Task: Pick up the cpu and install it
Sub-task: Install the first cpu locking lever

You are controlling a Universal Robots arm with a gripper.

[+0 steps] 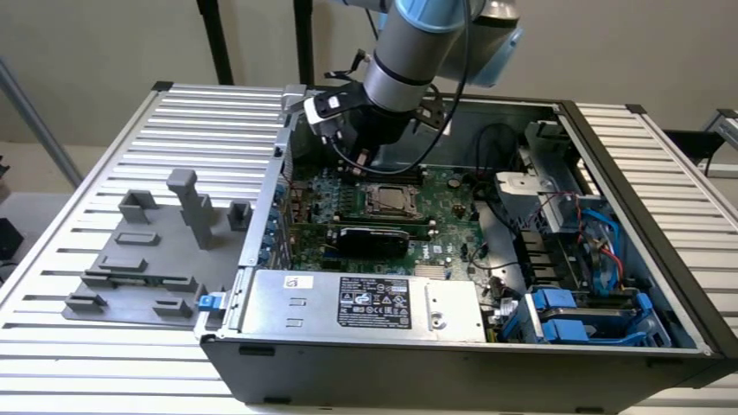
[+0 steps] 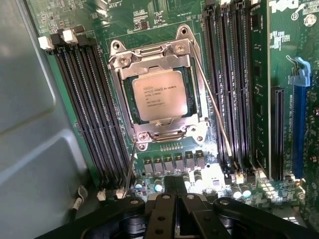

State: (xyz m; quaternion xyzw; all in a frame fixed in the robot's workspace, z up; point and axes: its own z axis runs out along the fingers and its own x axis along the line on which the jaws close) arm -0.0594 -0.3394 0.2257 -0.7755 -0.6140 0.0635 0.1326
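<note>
— Looking from the wrist, what sits closest?
— The tool [image 2: 175, 188], its two black fingers pressed together with nothing between them. Just past it, small capacitors [image 2: 158, 187] and a thin wire lever [image 2: 130, 169] slanting off a corner of the socket [image 2: 127, 97].
— And the cpu [image 2: 160, 95]?
— Flat in that socket, silver top up, a metal retaining frame [image 2: 149, 52] around its rim, memory slots [image 2: 92, 109] on either side. The tool is apart from it, not touching.
— In the exterior view?
— Lower middle of the frame, the silver box [image 1: 358, 303] inside the computer case [image 1: 461, 367]; at the middle, the chip on the motherboard [image 1: 450, 207]; beyond, upper middle, the arm [image 1: 416, 43] hanging over the board. A grey fixture [image 1: 138, 259] on the bench [image 1: 104, 372], at the exterior view's left, is well apart.
— Which step, then?
— I judge the seating step: chip in place, tool empty. Whether the frame is latched I cannot tell. Any further move calls for steering clear of the wire lever and meeting the chip's top squarely, never at a tilt.
</note>
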